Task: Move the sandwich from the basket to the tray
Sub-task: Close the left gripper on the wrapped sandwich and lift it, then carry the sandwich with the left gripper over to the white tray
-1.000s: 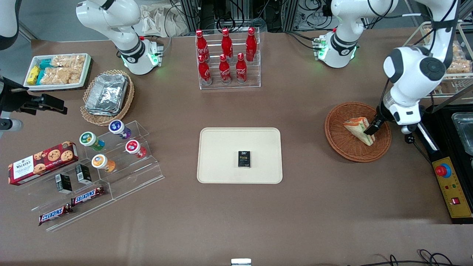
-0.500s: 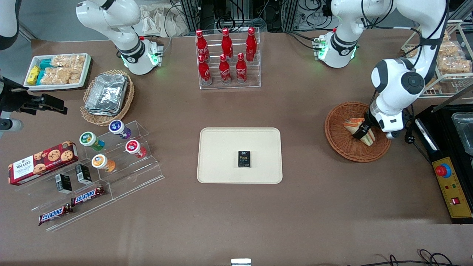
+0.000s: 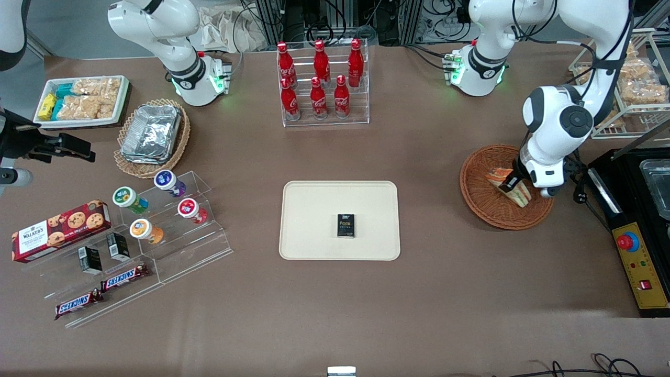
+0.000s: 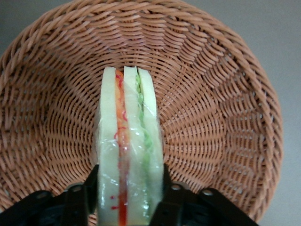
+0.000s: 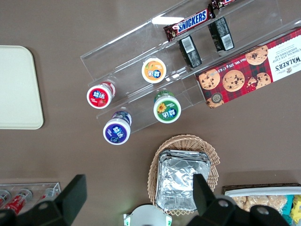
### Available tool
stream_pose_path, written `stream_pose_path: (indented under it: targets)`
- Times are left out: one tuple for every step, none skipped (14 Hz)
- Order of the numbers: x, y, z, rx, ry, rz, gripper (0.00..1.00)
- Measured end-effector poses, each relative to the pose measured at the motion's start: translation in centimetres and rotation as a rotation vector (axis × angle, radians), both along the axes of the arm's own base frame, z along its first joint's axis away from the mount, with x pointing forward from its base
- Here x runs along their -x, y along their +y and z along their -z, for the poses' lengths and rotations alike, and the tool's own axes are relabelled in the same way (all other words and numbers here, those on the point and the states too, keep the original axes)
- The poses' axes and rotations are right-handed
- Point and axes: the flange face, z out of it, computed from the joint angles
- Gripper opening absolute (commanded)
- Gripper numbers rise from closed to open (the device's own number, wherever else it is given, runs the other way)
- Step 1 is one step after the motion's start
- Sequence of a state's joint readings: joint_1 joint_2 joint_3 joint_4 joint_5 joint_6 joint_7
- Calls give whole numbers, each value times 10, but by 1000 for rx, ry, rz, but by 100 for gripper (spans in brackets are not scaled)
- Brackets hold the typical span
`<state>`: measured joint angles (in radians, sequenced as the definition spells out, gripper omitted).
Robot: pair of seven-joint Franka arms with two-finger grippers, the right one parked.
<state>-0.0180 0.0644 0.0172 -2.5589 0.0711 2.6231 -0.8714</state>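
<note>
The sandwich (image 4: 129, 136), a wedge of pale bread with orange-red and green layers, stands on edge in the round woven basket (image 3: 479, 196). My left gripper (image 3: 510, 184) is down inside the basket, shut on the sandwich (image 3: 519, 195). In the left wrist view the black fingers (image 4: 92, 187) press against both bread faces, and the gripper (image 4: 128, 193) sits just above the basket (image 4: 221, 122) weave. The cream tray (image 3: 314, 220) lies flat mid-table, toward the parked arm's end from the basket.
A small black box (image 3: 345, 225) lies on the tray. A rack of red bottles (image 3: 320, 84) stands farther from the front camera than the tray. A black appliance with a red button panel (image 3: 636, 262) borders the basket. Snack shelves (image 3: 136, 235) sit toward the parked arm's end.
My left arm has lowered its gripper onto the sandwich in the basket, its fingers now closed against both faces. The sandwich stays in the basket.
</note>
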Motion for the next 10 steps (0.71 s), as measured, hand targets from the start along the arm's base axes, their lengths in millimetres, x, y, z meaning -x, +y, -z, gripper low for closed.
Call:
stream_pose_path:
  targets:
    - [0, -1, 0, -4, 1, 16, 0]
    - [0, -2, 0, -7, 5, 34, 0]
    - [1, -2, -2, -9, 13, 60, 0]
    - [1, -2, -8, -12, 27, 92, 0]
    - [-1, -1, -20, -16, 40, 128, 0]
    - [-4, 0, -40, -20, 56, 161, 0]
    - [-8, 1, -65, -24, 68, 188, 0]
    - [-12, 2, -95, -28, 78, 210, 0]
    - [-18, 3, -127, -32, 82, 230, 0]
    - [-25, 1, -160, -36, 81, 249, 0]
